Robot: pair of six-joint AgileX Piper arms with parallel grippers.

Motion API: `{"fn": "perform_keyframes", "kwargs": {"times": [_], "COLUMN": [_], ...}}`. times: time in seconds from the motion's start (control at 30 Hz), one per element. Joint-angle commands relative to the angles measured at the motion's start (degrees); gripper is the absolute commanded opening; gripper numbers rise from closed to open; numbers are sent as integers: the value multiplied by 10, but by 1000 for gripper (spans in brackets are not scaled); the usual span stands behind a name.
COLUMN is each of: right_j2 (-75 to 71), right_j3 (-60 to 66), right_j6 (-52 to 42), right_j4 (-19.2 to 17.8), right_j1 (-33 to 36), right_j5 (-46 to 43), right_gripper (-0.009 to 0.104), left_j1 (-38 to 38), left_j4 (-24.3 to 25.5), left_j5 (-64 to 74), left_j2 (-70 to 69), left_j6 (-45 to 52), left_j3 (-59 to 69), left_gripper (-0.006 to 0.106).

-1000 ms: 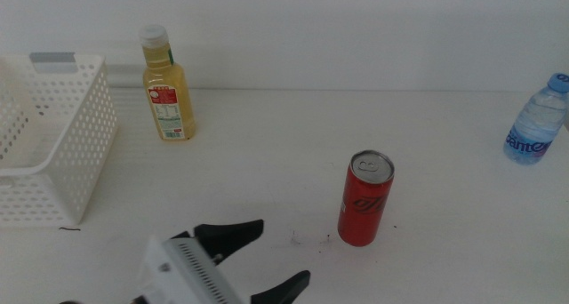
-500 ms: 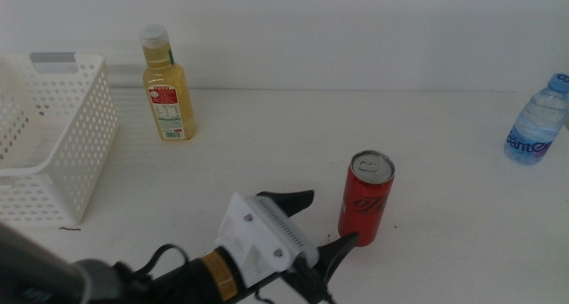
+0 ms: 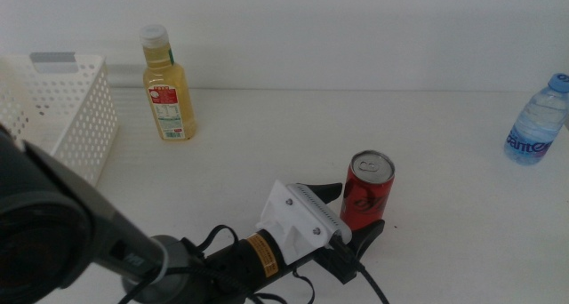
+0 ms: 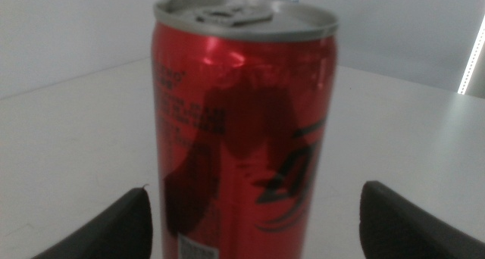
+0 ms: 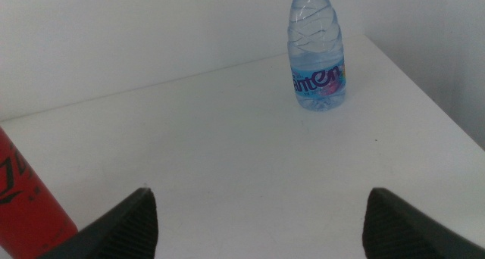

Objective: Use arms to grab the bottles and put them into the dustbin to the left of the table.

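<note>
The left gripper (image 3: 356, 217) is reaching over the white desk (image 3: 267, 153) from the near left side, and its white housing with the yellow label is lying low in the middle view. Its two dark fingers (image 3: 324, 193) are standing wide open, one on each side of the slim red can (image 3: 365, 197). In the left wrist view the can (image 4: 244, 123) is filling the space between the fingers (image 4: 114, 229), upright, with a gap showing on both sides, so the fingers are not touching it and are holding nothing.

The yellow-juice bottle (image 3: 166, 84) with the white cap is standing upright at the far side of the desk, just beside the dustbin (image 3: 71, 117). The dustbin, a white perforated basket with a grey strip on its rim, is sitting at the left edge of the desk, partly hidden behind the black arm (image 3: 62, 224).

The small water bottle (image 3: 537, 120) with the blue cap is standing upright at the far right, well apart from the can. The right gripper (image 5: 258, 221) is seen only in the right wrist view. Its fingers (image 5: 121, 225) are spread wide and are empty, and they are pointing toward the water bottle (image 5: 317, 51), which is standing well beyond them.
</note>
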Motion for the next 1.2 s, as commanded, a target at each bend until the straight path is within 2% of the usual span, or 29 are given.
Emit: {"fn": "perform_keyframes", "kwargs": {"times": [0.0, 0.33, 0.73, 1.17], "right_j2": [-3, -3, -3, -3], "right_j3": [2, 2, 2, 2], "right_j6": [0, 0, 0, 0], "right_j4": [-5, -5, -5, -5], "right_j1": [-5, -5, -5, -5], "right_j5": [-8, -8, -8, -8], "right_gripper": [90, 90, 90, 90], "left_j1": [-1, -1, -1, 0], "left_j4": [0, 1, 15, -25], "left_j5": [-9, -5, 6, 11], "left_j2": [15, 53, 55, 55], "left_j6": [-8, -11, -11, -21], "left_j3": [-17, -82, -93, -94], "left_gripper": [94, 94, 94, 94]}}
